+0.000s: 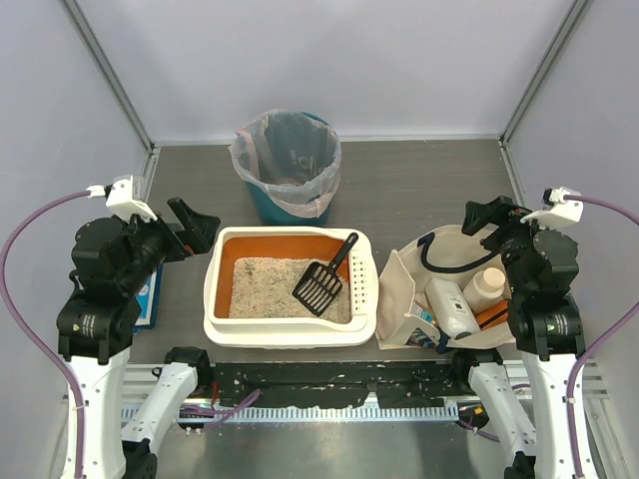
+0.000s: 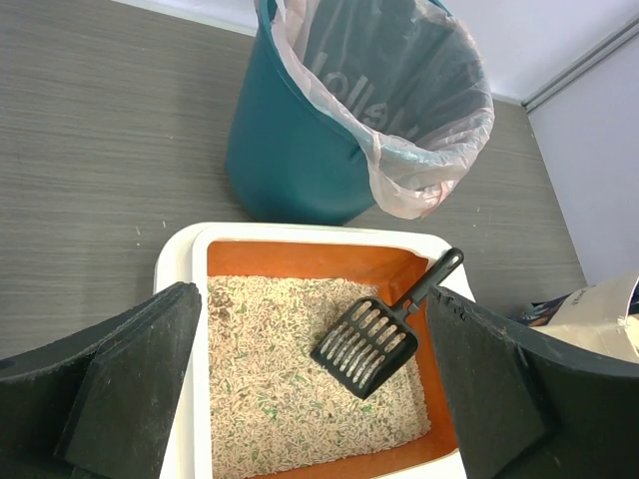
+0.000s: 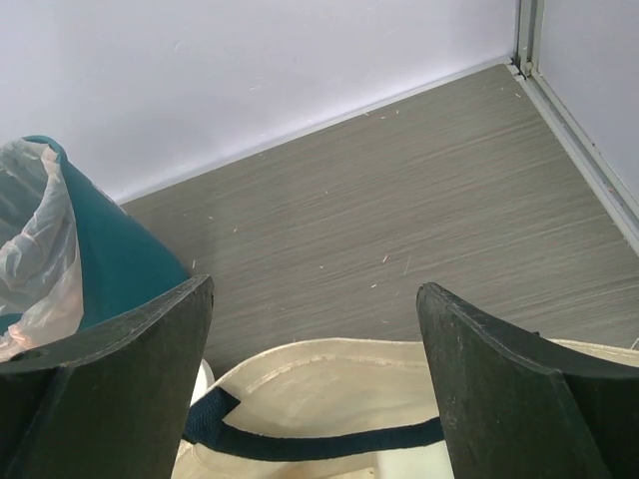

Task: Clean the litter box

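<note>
Litter box [image 1: 290, 332], one scoop [image 1: 319, 287], one bin [image 1: 270, 205], one tote [image 1: 399, 291]

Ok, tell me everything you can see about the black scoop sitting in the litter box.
The scoop is black and plastic-looking, with a slotted, shovel-shaped head and a straight, slim handle. It lies inside the litter box, toward its right side. Its head rests on the grey-beige litter, and its handle angles up toward the box's far right corner, where the tip seems to lean on the wall. Nothing holds it.
</note>
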Controlling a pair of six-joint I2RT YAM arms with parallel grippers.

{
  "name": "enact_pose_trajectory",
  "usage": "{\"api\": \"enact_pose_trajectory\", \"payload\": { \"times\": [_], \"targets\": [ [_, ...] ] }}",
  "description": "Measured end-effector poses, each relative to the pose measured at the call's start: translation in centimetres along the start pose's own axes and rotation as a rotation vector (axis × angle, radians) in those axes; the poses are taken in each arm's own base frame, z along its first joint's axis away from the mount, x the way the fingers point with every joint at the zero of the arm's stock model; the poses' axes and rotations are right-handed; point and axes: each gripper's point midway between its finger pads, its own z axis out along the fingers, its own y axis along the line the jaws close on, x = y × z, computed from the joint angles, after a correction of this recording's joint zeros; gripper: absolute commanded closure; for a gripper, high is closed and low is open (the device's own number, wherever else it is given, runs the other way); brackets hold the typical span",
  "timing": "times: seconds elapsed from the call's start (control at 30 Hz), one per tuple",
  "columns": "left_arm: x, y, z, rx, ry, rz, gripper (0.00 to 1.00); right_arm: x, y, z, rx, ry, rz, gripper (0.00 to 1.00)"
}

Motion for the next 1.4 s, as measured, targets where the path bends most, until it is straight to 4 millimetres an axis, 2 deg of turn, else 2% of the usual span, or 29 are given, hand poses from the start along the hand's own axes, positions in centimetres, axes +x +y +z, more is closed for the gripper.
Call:
{"api": "enact_pose_trajectory", "payload": {
  "times": [0.2, 0.37, 0.43, 0.47, 0.53, 0.57, 0.7, 0.77, 0.97, 1.07, 1.13, 1.23, 1.3, 1.4],
  "targets": [
    [-0.1, -0.2, -0.2, 0.006, -0.007, -0.021, 0.00, 0.5, 0.2, -0.1, -0.011, 0.020, 0.001, 0.09],
    [0.1, -0.7, -0.3, 0.026, 0.000, -0.041, 0.00, 0.8, 1.4, -0.3, -0.076, 0.045, 0.014, 0.10],
    [0.3, -0.5, -0.2, 0.021, 0.005, -0.047, 0.00, 0.8, 1.8, -0.3, -0.096, 0.053, 0.015, 0.14],
    [0.5, -0.4, -0.1, 0.015, 0.010, -0.049, 0.00, 0.8, 2.0, -0.3, -0.109, 0.057, 0.013, 0.19],
    [1.1, 0.0, 0.3, 0.008, 0.029, -0.052, 0.00, 0.6, 2.6, -0.3, -0.132, 0.067, 0.005, 0.25],
    [1.6, 0.2, 0.6, 0.004, 0.040, -0.051, 0.00, 0.4, 3.0, -0.1, -0.148, 0.079, 0.001, 0.31],
    [4.1, 1.7, 2.1, -0.034, 0.111, -0.055, 0.00, -0.3, 4.8, 1.1, -0.206, 0.141, -0.016, 0.32],
    [6.1, 3.2, 3.5, -0.087, 0.183, -0.057, 0.00, -0.4, 5.6, 1.8, -0.241, 0.169, -0.024, 0.32],
    [11.1, 7.3, 5.9, -0.245, 0.346, -0.067, 0.01, 1.5, 7.6, 2.8, -0.326, 0.269, -0.038, 0.32],
    [12.4, 8.2, 6.0, -0.280, 0.378, -0.065, 0.07, 2.3, 10.3, 2.7, -0.410, 0.309, -0.069, 0.32],
    [12.6, 8.5, 6.1, -0.289, 0.387, -0.062, 0.10, 3.5, 12.9, 2.3, -0.475, 0.349, -0.106, 0.31],
    [13.0, 9.0, 6.7, -0.304, 0.412, -0.044, 0.17, 6.3, 17.2, 1.4, -0.592, 0.430, -0.170, 0.31],
    [13.3, 9.4, 7.2, -0.314, 0.433, -0.034, 0.23, 8.3, 19.3, 0.9, -0.643, 0.482, -0.202, 0.31],
    [13.9, 9.9, 7.8, -0.322, 0.465, -0.011, 0.28, 11.7, 21.2, 0.4, -0.682, 0.564, -0.253, 0.31]
  ]
}}
